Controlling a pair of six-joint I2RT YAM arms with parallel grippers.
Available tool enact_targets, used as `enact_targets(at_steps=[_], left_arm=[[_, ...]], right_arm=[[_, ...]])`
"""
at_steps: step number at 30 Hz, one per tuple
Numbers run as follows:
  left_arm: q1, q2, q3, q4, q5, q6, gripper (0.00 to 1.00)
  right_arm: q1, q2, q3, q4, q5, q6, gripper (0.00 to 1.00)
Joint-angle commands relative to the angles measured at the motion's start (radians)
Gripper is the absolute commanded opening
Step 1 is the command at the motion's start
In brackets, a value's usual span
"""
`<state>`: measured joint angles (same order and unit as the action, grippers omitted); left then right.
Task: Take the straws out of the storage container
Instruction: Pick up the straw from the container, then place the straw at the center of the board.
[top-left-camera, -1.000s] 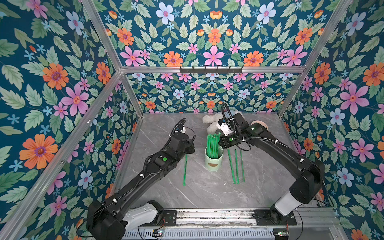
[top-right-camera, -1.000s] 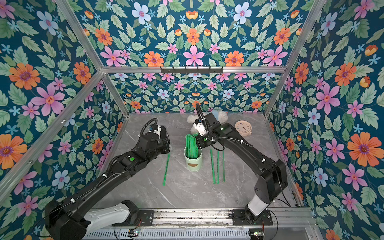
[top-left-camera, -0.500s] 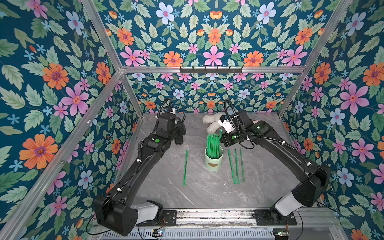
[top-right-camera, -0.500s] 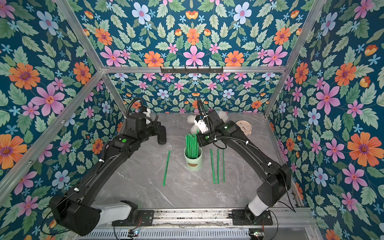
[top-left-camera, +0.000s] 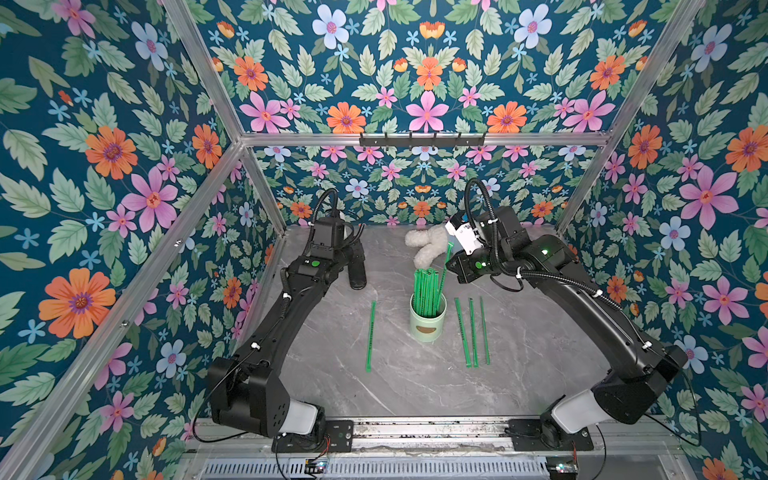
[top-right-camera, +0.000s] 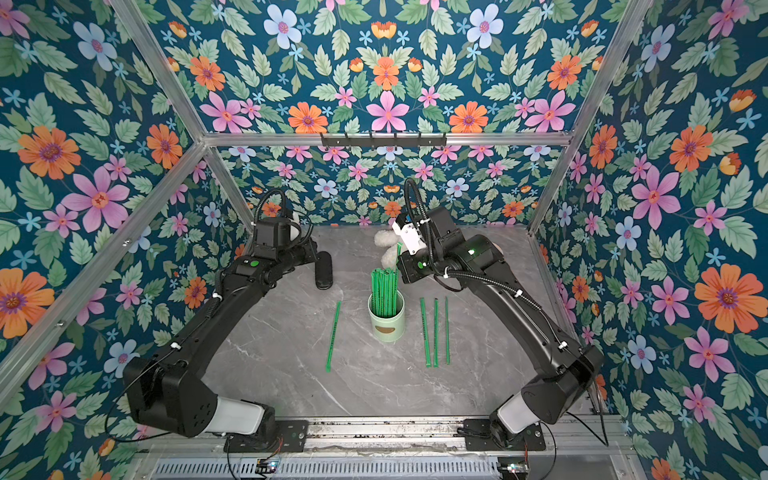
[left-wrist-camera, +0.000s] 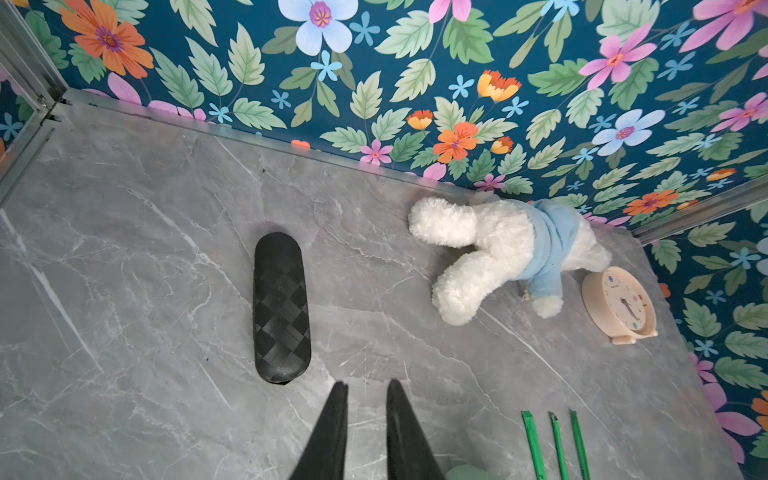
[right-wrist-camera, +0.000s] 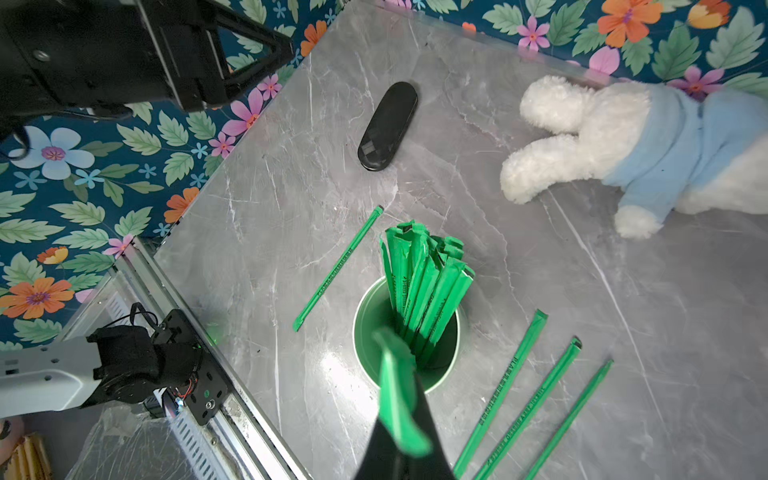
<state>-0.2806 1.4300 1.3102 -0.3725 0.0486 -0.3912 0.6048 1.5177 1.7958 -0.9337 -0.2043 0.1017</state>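
The storage container (top-left-camera: 428, 328) (top-right-camera: 386, 326) is a pale mint cup in the middle of the table, with a bundle of green straws (top-left-camera: 426, 289) (right-wrist-camera: 424, 282) standing in it. My right gripper (right-wrist-camera: 405, 415) (top-left-camera: 451, 268) is shut on one straw (right-wrist-camera: 395, 386) (top-left-camera: 448, 257), held just above the bundle with its lower end over the cup's mouth. One straw (top-left-camera: 370, 336) lies left of the cup and three (top-left-camera: 471, 332) (left-wrist-camera: 555, 444) lie to its right. My left gripper (left-wrist-camera: 365, 386) hovers over bare table at the back left, its jaws a little apart and empty.
A black woven case (top-left-camera: 357, 272) (left-wrist-camera: 281, 307) lies at the back left, close to my left gripper. A white plush in a blue sweater (top-left-camera: 424, 247) (left-wrist-camera: 507, 249) and a beige clock (left-wrist-camera: 621, 305) sit by the back wall. Flowered walls close in three sides.
My left arm has swung away from the single straw on the table toward the back left. My right gripper has stayed above the cup, and one straw now stands higher than the bundle.
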Motion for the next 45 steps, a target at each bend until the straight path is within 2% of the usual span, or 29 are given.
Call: enact_targets(at_steps=[1, 11, 18, 23, 36, 45], left_arm=[[0.012, 0.007, -0.005, 0.031, -0.01, 0.03, 0.2], [0.026, 0.014, -0.049, 0.058, -0.036, 0.035, 0.19], [0.025, 0.012, -0.052, 0.061, -0.029, 0.038, 0.19], [0.025, 0.006, -0.051, 0.059, -0.029, 0.041, 0.19], [0.024, -0.013, -0.062, 0.061, -0.027, 0.051, 0.17], [0.024, -0.022, -0.065, 0.062, -0.019, 0.049, 0.14]], right_arm=[[0.001, -0.018, 0.038, -0.059, 0.041, -0.031, 0.0], [-0.063, -0.06, 0.108, -0.213, 0.085, -0.058, 0.0], [-0.182, -0.052, 0.087, -0.372, 0.065, -0.056, 0.0], [-0.201, -0.017, 0.051, -0.453, 0.082, -0.045, 0.0], [-0.337, 0.067, -0.115, -0.485, 0.064, 0.016, 0.0], [-0.377, 0.243, -0.135, -0.477, 0.037, 0.016, 0.0]])
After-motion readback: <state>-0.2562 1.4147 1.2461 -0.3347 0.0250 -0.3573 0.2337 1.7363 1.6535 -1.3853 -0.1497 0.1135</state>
